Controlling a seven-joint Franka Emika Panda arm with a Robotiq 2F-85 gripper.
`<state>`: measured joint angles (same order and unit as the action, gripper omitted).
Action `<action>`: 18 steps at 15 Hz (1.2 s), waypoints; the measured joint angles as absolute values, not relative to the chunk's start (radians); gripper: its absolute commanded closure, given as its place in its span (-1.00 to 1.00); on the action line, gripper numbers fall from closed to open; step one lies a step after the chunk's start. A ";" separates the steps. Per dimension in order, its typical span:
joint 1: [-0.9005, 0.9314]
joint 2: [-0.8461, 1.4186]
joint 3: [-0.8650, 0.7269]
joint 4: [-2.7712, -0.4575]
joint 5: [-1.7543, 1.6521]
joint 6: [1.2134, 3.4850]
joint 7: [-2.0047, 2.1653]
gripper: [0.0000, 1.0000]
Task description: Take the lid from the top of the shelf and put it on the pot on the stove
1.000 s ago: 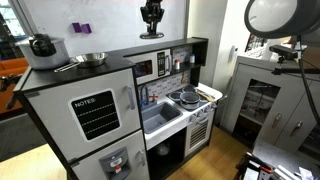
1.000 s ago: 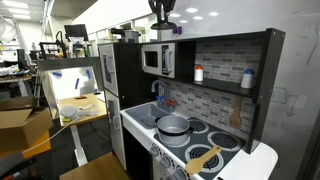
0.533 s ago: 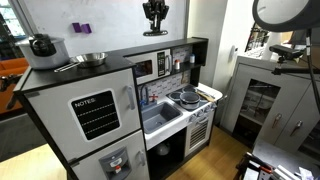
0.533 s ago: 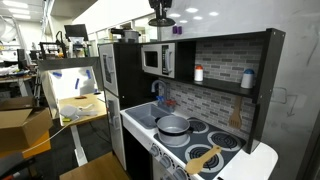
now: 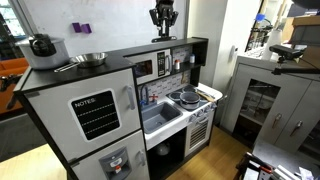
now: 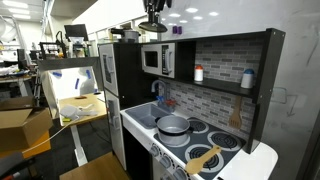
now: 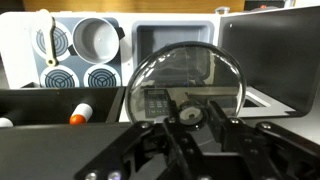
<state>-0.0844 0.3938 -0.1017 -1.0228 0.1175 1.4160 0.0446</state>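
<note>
Pinching the knob of the lid (image 7: 185, 75) between the narrow-set jaws of the gripper (image 5: 163, 22); hanging above the black top of the shelf (image 5: 182, 45), well apart from the steel pot (image 7: 97, 38) standing uncovered on the stove (image 7: 62, 60).

Bright even indoor light, ceiling lights (image 6: 205, 14) blown out in an exterior view, shadows soft, everything low-res, my gripper (image 7: 193, 120) dark and blurred in wrist view, rim of the lid (image 7: 160, 75) glinting.
</note>
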 measured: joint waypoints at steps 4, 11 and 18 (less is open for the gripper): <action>-0.082 0.265 -0.102 -1.228 0.118 1.460 0.100 0.83; -0.086 0.076 -0.105 -1.645 0.118 1.649 0.135 0.83; -0.092 -0.035 -0.117 -1.921 0.110 1.843 0.137 0.83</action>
